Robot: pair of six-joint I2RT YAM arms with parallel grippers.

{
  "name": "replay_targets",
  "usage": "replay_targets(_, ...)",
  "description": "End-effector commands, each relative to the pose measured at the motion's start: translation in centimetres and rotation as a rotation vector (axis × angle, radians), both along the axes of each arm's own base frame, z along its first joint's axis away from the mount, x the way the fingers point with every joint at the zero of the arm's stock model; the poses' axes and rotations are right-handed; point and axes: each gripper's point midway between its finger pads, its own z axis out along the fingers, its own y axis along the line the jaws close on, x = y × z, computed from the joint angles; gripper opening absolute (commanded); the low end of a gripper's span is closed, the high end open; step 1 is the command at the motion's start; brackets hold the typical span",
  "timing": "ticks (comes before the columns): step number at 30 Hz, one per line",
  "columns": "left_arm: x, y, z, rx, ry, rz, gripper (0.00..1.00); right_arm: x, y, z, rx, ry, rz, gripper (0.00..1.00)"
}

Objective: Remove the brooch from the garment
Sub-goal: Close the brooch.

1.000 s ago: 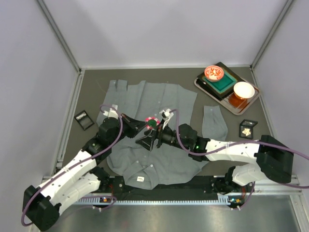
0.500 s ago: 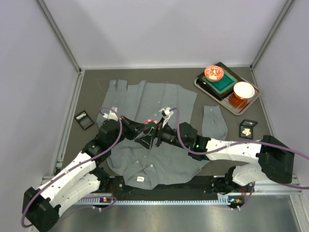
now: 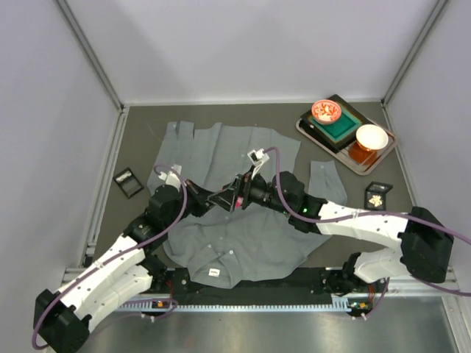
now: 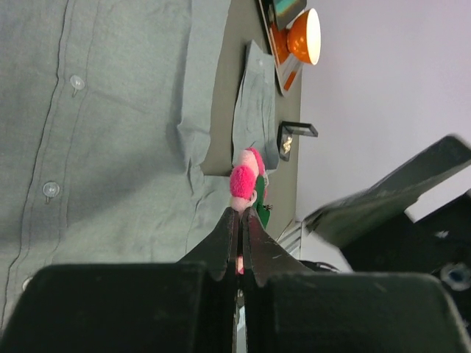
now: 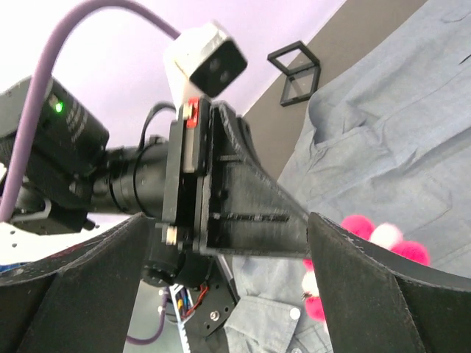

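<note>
Since the earlier frame the right arm has risen over the middle of the garment [image 4: 110, 132] and moved a little toward the far side. The pink spot that the left gripper held above the cloth is gone from that place.

You now have the brooch [image 4: 245, 180] in the left gripper [image 4: 241, 213]. Its jaws are pressed together and pinch the brooch at its lower edge, so the pink fluffy petals and a green part stand out beyond the tips. In the left wrist view the cloth below lies flat and is not pulled up. From this I judge that the pin is already free, but the pin itself is too small to see.

The right gripper [image 5: 228, 224] has its jaws spread wide and holds nothing. It stands just beside the left one and faces it. I think it is placed there because it was pressing the cloth down, or is ready to take the brooch. The garment remains spread on the dark worktop [image 3: 140, 125], buttons up.

I can read no brand, label or writing anywhere. The small tag at the collar is too small to read.
</note>
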Motion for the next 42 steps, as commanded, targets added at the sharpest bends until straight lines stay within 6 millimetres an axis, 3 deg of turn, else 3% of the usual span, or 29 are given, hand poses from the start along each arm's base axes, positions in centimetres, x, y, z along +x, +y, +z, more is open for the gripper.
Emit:
replay_targets(1,-0.6,-0.4,0.1,-0.017,-0.03,-0.045,0.0,1.7,0.3,2.0,-0.009,-0.032,0.003,0.86)
replay_targets(4,-0.9,-0.2,0.3,-0.019,-0.045,-0.047,0.0,3.4,-0.5,2.4,-0.049,-0.057,-0.039,0.86)
replay_targets(5,-1.0,-0.3,0.8,-0.034,-0.066,-0.056,0.0,3.6,-1.0,1.2,-0.112,-0.034,-0.044,0.86)
replay_targets(7,-1.2,-0.4,0.5,-0.055,-0.078,-0.064,0.0,4.3,-2.1,1.8,-0.183,-0.061,-0.088,0.86)
replay_targets(8,-1.2,-0.6,1.5,-0.092,-0.117,-0.072,0.0,4.6,-3.7,-0.2,-0.291,-0.036,-0.136,0.86)
replay_targets(9,-1.4,-0.8,1.9,-0.119,-0.138,-0.082,0.0,4.4,-4.4,-0.8,-0.31,-0.027,-0.142,0.86)
replay_targets(10,-1.6,-0.9,1.4,-0.138,-0.131,-0.089,0.0,4.1,-5.3,-1.8,-0.334,0.003,-0.147,0.86)
replay_targets(11,-1.8,-1.1,2.2,-0.171,-0.162,-0.103,0.0,4.0,-6.5,-1.1,-0.275,0.065,-0.168,0.86)
replay_targets(12,-1.8,-1.1,2.1,-0.178,-0.161,-0.107,0.0,3.4,-7.1,-2.6,-0.241,0.111,-0.154,0.86)
replay_targets(13,-1.8,-1.1,2.4,-0.184,-0.173,-0.108,0.0,3.0,-7.6,-2.6,-0.19,0.145,-0.147,0.86)
replay_targets(14,-1.9,-1.2,2.6,-0.19,-0.185,-0.113,0.0,2.4,-8.2,-1.3,-0.102,0.182,-0.143,0.86)
replay_targets(15,-2.1,-1.2,3.0,-0.204,-0.21,-0.125,0.0,1.9,-8.7,-1.9,-0.067,0.182,-0.145,0.85)
replay_targets(17,-2.3,-1.2,3.7,-0.222,-0.244,-0.134,0.0,1.1,-9.2,-0.9,0.009,0.164,-0.128,0.83)
replay_targets(21,-2.7,-1.1,4.1,-0.246,-0.283,-0.144,0.0,-0.1,-9.3,-2.5,0.024,0.169,-0.082,0.78)
replay_targets(23,-2.9,-1.1,4.1,-0.245,-0.284,-0.149,0.0,-0.3,-9.0,-1.6,0.072,0.141,-0.057,0.74)
replay_targets(26,-3.2,-1.1,4.2,-0.277,-0.281,-0.157,0.0,-0.3,-7.8,-2.1,0.088,0.145,-0.008,0.58)
replay_targets(27,-3.3,-1.2,4.2,-0.278,-0.281,-0.159,0.0,-0.6,-7.4,-1.0,0.127,0.119,0.024,0.56)
replay_targets(33,-2.6,-0.8,3.6,-0.191,-0.185,-0.119,0.0,-0.3,-6.3,-1.5,0.156,0.167,0.046,0.43)
replay_targets(35,-2.5,-0.8,3.5,-0.183,-0.16,-0.114,0.0,-0.5,-5.8,-1.7,0.178,0.209,0.067,0.36)
replay_targets(36,-2.5,-0.8,3.3,-0.174,-0.142,-0.113,0.0,-0.5,-5.7,-1.0,0.21,0.203,0.08,0.29)
replay_targets(37,-2.5,-0.7,3.2,-0.167,-0.135,-0.107,0.0,-0.6,-5.5,-1.1,0.213,0.216,0.088,0.15)
replay_targets(39,-2.4,-0.5,3.2,-0.157,-0.138,-0.097,0.0,-0.5,-5.5,-1.5,0.216,0.254,0.077,0.04)
replay_targets(40,-2.5,-0.4,3.1,-0.153,-0.138,-0.094,0.04,-0.6,-5.5,-1.3,0.224,0.255,0.08,0.0)
replay_targets(42,-2.5,-0.2,3.3,-0.154,-0.13,-0.083,0.22,-0.2,-5.8,-1.7,0.221,0.272,0.049,0.0)
